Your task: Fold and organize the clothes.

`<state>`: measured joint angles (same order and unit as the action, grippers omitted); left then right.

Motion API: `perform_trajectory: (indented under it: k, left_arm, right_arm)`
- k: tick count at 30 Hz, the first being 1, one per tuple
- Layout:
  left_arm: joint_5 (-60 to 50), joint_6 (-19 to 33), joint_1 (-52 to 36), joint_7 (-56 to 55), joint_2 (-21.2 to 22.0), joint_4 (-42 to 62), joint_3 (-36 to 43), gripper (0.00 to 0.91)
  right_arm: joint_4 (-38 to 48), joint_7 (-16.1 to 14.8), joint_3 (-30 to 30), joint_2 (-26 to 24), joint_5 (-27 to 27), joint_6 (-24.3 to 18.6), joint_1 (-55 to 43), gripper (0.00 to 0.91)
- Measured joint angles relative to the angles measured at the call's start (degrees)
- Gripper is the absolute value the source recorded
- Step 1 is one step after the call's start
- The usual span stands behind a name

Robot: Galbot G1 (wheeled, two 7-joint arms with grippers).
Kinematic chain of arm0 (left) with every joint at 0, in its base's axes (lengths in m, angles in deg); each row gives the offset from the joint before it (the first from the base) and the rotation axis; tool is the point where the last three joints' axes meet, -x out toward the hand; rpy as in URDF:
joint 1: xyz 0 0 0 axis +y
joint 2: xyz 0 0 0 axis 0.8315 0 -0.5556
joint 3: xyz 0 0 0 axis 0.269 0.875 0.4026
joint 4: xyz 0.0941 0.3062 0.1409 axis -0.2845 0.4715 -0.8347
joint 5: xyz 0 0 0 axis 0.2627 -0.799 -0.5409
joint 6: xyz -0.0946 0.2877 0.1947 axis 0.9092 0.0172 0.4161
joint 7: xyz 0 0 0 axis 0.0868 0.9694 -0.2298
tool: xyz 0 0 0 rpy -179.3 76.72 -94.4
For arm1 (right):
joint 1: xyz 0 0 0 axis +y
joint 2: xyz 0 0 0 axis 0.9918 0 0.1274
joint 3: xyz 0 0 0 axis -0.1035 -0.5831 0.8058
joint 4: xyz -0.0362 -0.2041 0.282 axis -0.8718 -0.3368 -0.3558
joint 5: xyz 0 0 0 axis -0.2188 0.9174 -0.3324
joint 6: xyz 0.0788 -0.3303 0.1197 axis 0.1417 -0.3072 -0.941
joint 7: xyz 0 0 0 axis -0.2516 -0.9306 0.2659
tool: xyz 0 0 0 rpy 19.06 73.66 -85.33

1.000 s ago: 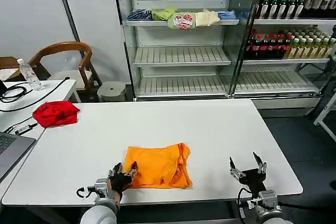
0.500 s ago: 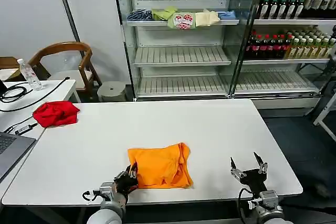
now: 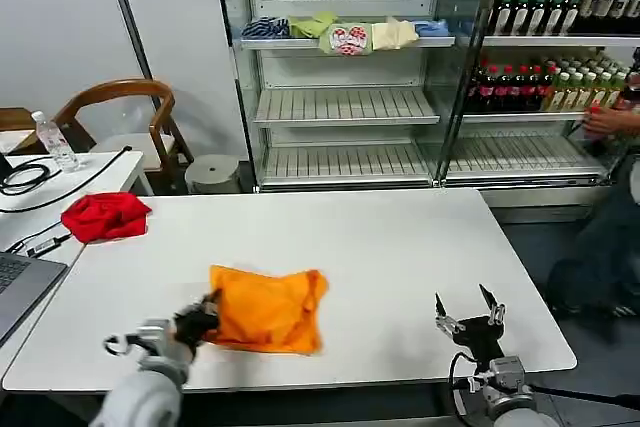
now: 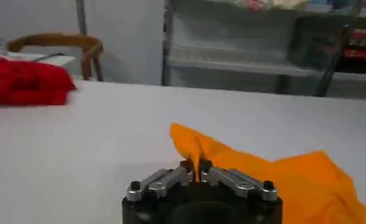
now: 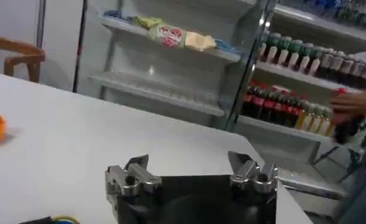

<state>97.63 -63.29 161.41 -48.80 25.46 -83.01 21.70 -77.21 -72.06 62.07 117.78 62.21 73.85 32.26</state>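
The orange T-shirt [image 3: 262,308] lies bunched on the near left part of the white table [image 3: 400,247], and the left gripper [image 3: 197,321] is clamped on its near-left corner, a peak of cloth pinched between the jaws (you see that best from the left wrist). I'd say it is mid-fold or mid-drag, so the next move calls for carrying the whole shirt left across the table without more bunching. The right gripper [image 3: 468,309] waits near the table's near right edge, well apart from the shirt, fingers spread and empty.
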Motion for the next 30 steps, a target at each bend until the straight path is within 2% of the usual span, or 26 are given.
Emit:
perform_trajectory:
  k: [11, 18, 23, 30]
  left_arm:
    - [9.21, -5.46, 7.84, 2.22, -13.55, 0.37, -22.47, 0.01]
    - [10.31, -6.93, 11.26, 2.42, -18.38, -2.13, -27.9, 0.01]
    - [5.83, -7.49, 9.82, 3.2, -16.58, -7.14, -23.11, 0.02]
    - [-5.83, -7.27, 7.35, 6.08, -8.17, -12.62, -6.39, 0.02]
  right_arm:
    - [0.43, 0.09, -3.82, -0.21, 0.09, -0.45, -4.13, 0.907]
    - [0.26, 0.1, -4.75, -0.35, 0.19, -0.78, -5.35, 0.907]
    - [-0.62, -0.02, -4.28, -0.01, 0.86, -0.79, -4.57, 0.907]
    - [-2.19, -0.08, -1.7, 0.32, 1.84, -0.71, -1.69, 0.907]
